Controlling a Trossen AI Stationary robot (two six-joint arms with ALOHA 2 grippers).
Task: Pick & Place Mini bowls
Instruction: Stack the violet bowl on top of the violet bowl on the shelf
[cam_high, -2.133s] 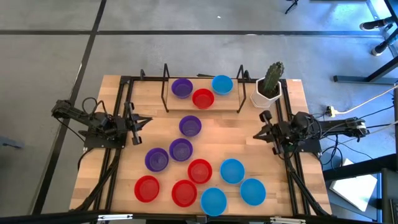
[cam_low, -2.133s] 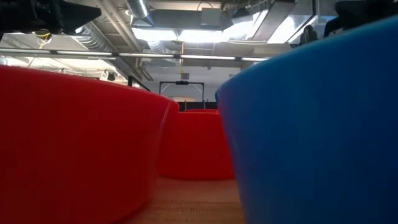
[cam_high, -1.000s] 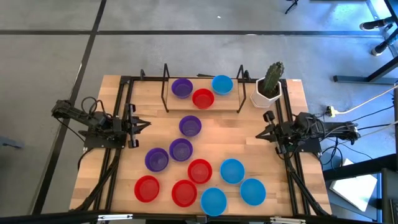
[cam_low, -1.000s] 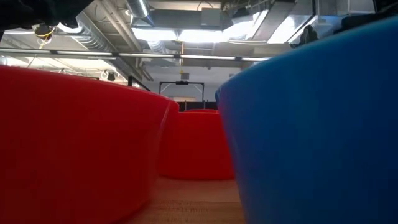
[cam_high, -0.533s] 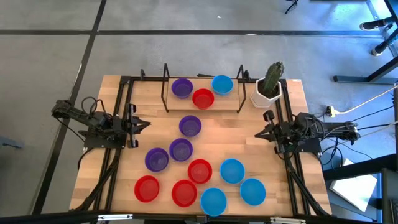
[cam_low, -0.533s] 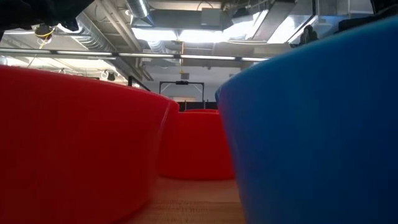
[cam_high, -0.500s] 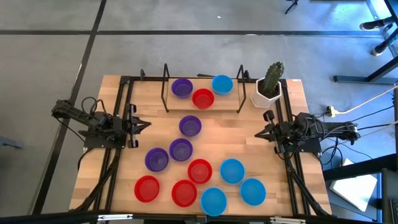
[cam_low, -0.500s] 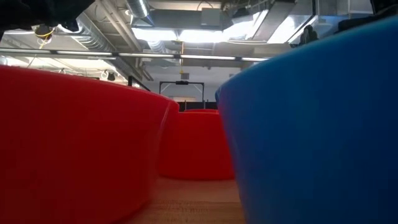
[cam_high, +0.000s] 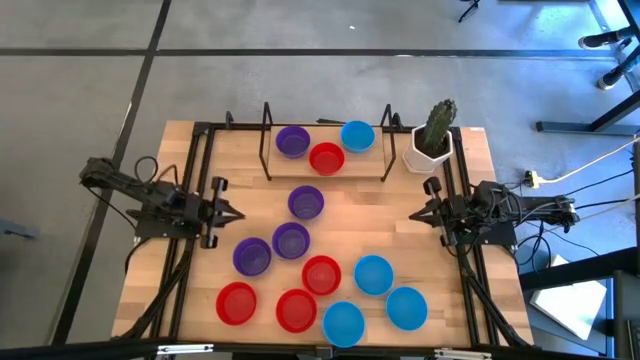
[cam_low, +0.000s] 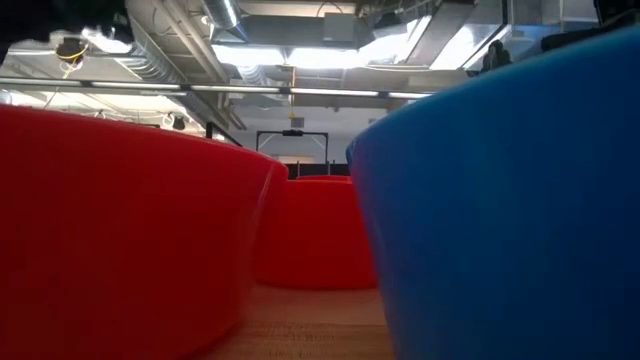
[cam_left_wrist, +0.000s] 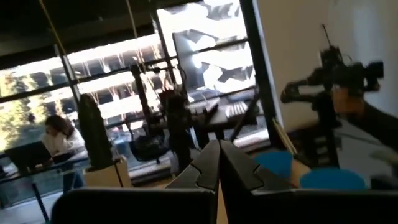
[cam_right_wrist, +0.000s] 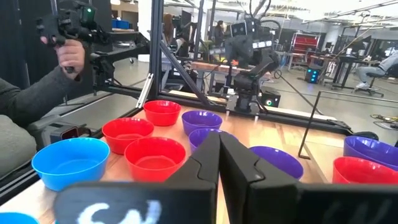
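Left claw (cam_high: 232, 212) is being kept fully closed, empty, raised at the counter's (cam_high: 400, 225) left edge, arm lying level. Right claw (cam_high: 418, 215) is likewise being kept closed and empty at the right edge. Mini bowls (cam_high: 291, 240) are lying scattered at centre and lower frame; three are sitting in the rack (cam_high: 325, 170) at upper centre.

Mini bowls (cam_high: 321, 274) — purple, red, light blue, cactus (cam_high: 438, 125) — green

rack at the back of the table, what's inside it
Three bowls sit inside the rack: a purple bowl, a red bowl and a blue bowl. Nothing shows under them but wood.
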